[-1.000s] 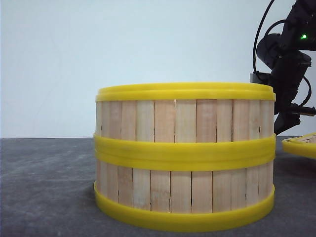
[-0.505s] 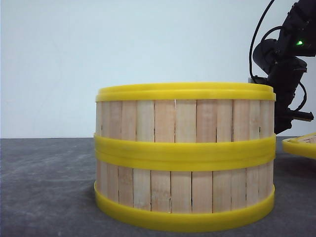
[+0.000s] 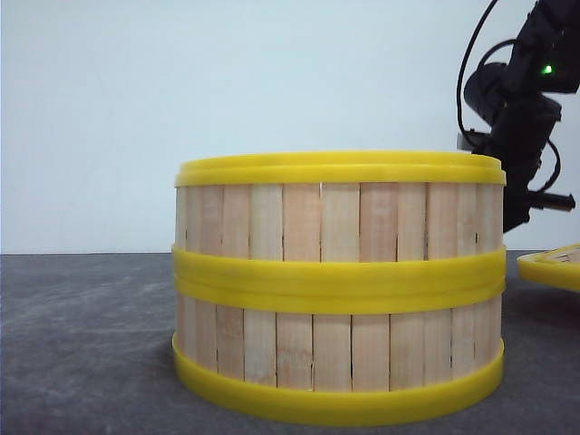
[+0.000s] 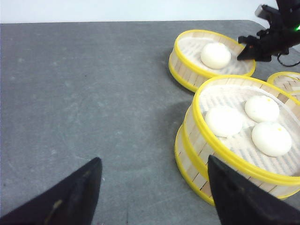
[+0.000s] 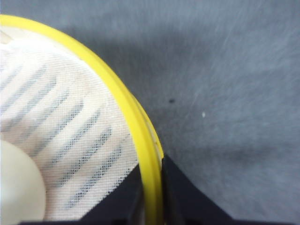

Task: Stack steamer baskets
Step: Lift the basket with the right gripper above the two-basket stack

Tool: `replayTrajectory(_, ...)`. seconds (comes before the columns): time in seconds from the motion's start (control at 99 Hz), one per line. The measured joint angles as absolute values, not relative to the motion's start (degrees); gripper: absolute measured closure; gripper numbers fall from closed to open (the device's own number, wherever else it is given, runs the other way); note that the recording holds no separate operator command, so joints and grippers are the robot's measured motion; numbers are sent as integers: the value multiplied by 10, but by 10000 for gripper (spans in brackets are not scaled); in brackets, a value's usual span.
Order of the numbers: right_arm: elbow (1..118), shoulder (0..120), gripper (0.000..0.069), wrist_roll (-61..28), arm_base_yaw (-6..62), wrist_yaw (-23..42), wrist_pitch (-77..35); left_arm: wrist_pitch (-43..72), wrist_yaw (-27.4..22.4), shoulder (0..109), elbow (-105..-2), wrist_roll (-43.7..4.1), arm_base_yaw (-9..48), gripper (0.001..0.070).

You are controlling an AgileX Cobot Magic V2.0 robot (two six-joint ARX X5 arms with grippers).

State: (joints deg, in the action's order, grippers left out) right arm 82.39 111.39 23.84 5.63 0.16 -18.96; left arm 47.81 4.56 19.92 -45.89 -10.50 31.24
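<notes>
Right arm (image 3: 521,118) has shifted slightly upward and leftward against the pale wall since a second ago; the two-tier stack in the front view has not moved. Stack of two steamer baskets (image 3: 340,285) stands on the grey table (image 3: 82,344), centre foreground, upper basket seated squarely on the lower, yellow bands meeting at mid-height. Left wrist view: the same stack (image 4: 239,145) holds three white buns (image 4: 224,121) on a cloth liner in its top tier. Third steamer basket (image 4: 211,58), single tier, sits just behind the stack with one bun (image 4: 215,55) inside. Right gripper (image 4: 255,47) is at that basket's far rim. Right wrist view: right gripper's fingers (image 5: 180,197) straddle the yellow rim (image 5: 140,131), one inside and one outside, closed against the wall of the third basket. Left gripper (image 4: 152,192) hangs over bare table beside the stack, fingers spread wide, holding nothing. Yellow-rimmed piece (image 3: 551,267) lies at far right, partly cut off.
</notes>
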Motion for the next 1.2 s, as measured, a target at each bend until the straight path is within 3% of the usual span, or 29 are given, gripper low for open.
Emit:
replayTrajectory(0.263, 850, 974, 664, 181, 52, -36, -261, 478, 46, 199, -459, -101, 312, 278)
replayTrajectory(0.485, 853, 837, 664, 121, 58, -135, -354, 479, 46, 199, -459, -101, 312, 278)
replayTrajectory(0.697, 853, 729, 664, 87, 79, -178, -427, 491, 46, 199, -459, -101, 312, 278)
replayTrajectory(0.99, 853, 704, 664, 44, 124, -178, -534, 495, 46, 199, -459, -101, 312, 278)
replayTrajectory(1.202, 811, 704, 664, 30, 177, -163, -514, 491, 46, 199, -459, -101, 312, 278)
